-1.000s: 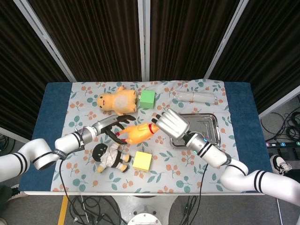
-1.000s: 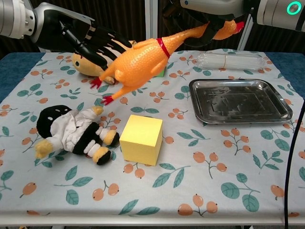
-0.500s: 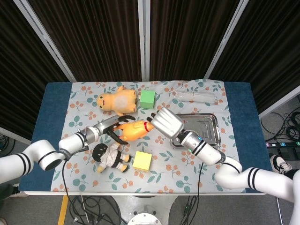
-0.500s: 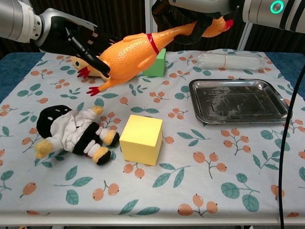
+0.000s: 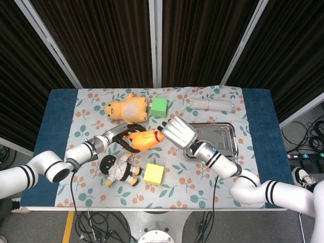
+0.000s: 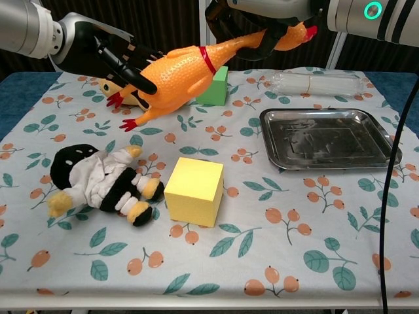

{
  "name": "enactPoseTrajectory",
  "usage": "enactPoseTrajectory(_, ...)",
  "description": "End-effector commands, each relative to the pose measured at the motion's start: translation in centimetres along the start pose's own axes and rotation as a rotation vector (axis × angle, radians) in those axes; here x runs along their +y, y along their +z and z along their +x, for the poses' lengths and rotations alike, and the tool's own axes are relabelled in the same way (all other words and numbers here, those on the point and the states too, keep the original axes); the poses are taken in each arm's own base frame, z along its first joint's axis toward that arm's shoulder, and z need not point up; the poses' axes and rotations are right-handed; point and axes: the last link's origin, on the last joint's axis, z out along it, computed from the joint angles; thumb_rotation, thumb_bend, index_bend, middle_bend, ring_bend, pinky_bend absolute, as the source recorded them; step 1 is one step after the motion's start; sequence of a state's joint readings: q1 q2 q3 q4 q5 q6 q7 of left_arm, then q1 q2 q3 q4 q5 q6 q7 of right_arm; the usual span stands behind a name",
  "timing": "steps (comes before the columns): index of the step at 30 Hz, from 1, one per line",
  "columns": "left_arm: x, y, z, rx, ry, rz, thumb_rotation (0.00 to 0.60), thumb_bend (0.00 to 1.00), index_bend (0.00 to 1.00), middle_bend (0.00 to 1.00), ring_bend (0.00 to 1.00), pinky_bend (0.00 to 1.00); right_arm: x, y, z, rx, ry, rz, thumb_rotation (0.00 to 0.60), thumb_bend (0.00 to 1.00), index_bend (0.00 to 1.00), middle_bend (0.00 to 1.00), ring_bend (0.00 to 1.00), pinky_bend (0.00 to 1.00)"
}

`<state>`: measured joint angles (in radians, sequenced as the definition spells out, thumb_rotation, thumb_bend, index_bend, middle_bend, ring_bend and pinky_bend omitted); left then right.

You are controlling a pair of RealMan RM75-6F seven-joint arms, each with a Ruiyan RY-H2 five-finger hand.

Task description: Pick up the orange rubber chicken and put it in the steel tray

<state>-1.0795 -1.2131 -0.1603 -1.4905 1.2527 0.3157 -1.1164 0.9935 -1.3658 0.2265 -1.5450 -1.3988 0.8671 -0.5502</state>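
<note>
Orange rubber chicken [image 6: 177,72] aloft, gripped by left robot hand [image 6: 111,55] and right robot hand [image 6: 262,19], steel tray [image 6: 330,140] apart

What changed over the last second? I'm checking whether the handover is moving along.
The orange rubber chicken stayed at about the same height and place, held at its body by the left hand and at its head by the right hand. The steel tray, yellow cube, green cube and dark-haired doll stayed put.
</note>
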Motion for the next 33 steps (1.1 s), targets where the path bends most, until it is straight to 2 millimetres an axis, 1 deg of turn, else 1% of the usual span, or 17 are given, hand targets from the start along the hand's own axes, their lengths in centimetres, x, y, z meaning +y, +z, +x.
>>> enactPoseTrajectory(1,-0.1,0.2,0.0,0.007,-0.026,0.002,0.6,0.21,0.37,0.37,0.31,0.42,-0.1,0.0,0.0,0.003,0.007,0.0,0.6,0.36,0.94,0.72,0.7,0.97)
enactPoseTrajectory(5,-0.3,0.3,0.0,0.02,-0.049,-0.004,0.6,0.29,0.46,0.46,0.4,0.48,-0.1,-0.1,0.0,0.001,0.021,0.004,0.6,0.36,0.94,0.72,0.7,0.97)
enactPoseTrajectory(7,-0.5,0.5,0.0,0.033,-0.068,-0.012,0.6,0.35,0.53,0.54,0.48,0.57,-0.2,-0.2,0.0,-0.001,0.029,0.01,0.6,0.36,0.94,0.72,0.7,0.97)
enactPoseTrajectory(10,-0.8,0.7,0.1,0.058,-0.093,-0.023,0.6,0.44,0.62,0.64,0.57,0.69,-0.3,-0.4,0.2,0.004,0.039,0.017,0.6,0.36,0.94,0.72,0.7,0.97)
enactPoseTrajectory(12,-1.0,0.8,0.3,0.077,-0.102,-0.027,0.6,0.48,0.66,0.67,0.6,0.73,-0.4,-0.6,0.3,0.005,0.05,0.024,0.6,0.36,0.94,0.72,0.7,0.97)
enactPoseTrajectory(13,-1.1,0.8,0.3,0.082,-0.101,-0.027,0.6,0.51,0.69,0.71,0.64,0.78,-0.5,-0.7,0.3,0.006,0.055,0.028,0.6,0.36,0.94,0.72,0.7,0.97)
enactPoseTrajectory(16,-1.5,0.8,0.4,0.102,-0.083,-0.028,0.6,0.56,0.75,0.78,0.71,0.87,-0.9,-1.1,0.3,0.012,0.067,0.038,0.6,0.36,0.94,0.72,0.7,0.97)
enactPoseTrajectory(18,-1.8,0.9,0.4,0.12,-0.068,-0.031,0.6,0.57,0.77,0.81,0.75,0.9,-1.1,-1.3,0.3,0.016,0.073,0.043,0.6,0.36,0.94,0.72,0.7,0.97)
enactPoseTrajectory(20,-2.1,1.0,0.3,0.136,-0.071,-0.03,0.6,0.61,0.81,0.85,0.79,0.94,-1.3,-1.5,0.2,0.017,0.078,0.048,0.6,0.36,0.94,0.72,0.7,0.97)
enactPoseTrajectory(25,-2.4,1.2,0.2,0.162,-0.095,-0.028,0.6,0.71,0.88,0.93,0.86,0.98,-1.4,-1.8,0.0,0.015,0.079,0.051,0.6,0.36,0.94,0.72,0.7,0.97)
enactPoseTrajectory(28,-2.4,1.1,0.2,0.17,-0.105,-0.029,0.6,0.72,0.89,0.95,0.87,0.99,-1.3,-1.8,0.0,0.017,0.079,0.044,0.6,0.36,0.94,0.72,0.7,0.97)
enactPoseTrajectory(30,-2.4,1.0,0.3,0.182,-0.115,-0.037,0.6,0.72,0.88,0.93,0.86,0.99,-1.0,-1.7,0.0,0.018,0.079,0.035,0.6,0.36,0.94,0.72,0.7,0.97)
enactPoseTrajectory(31,-2.4,0.9,0.2,0.18,-0.115,-0.039,0.6,0.72,0.84,0.9,0.83,0.98,-0.8,-1.6,0.0,0.017,0.079,0.029,0.6,0.36,0.94,0.72,0.7,0.97)
enactPoseTrajectory(33,-2.3,0.5,-0.1,0.163,-0.11,-0.041,0.6,0.7,0.66,0.78,0.71,0.92,-0.4,-1.4,-0.1,0.013,0.079,0.019,0.6,0.36,0.94,0.72,0.7,0.97)
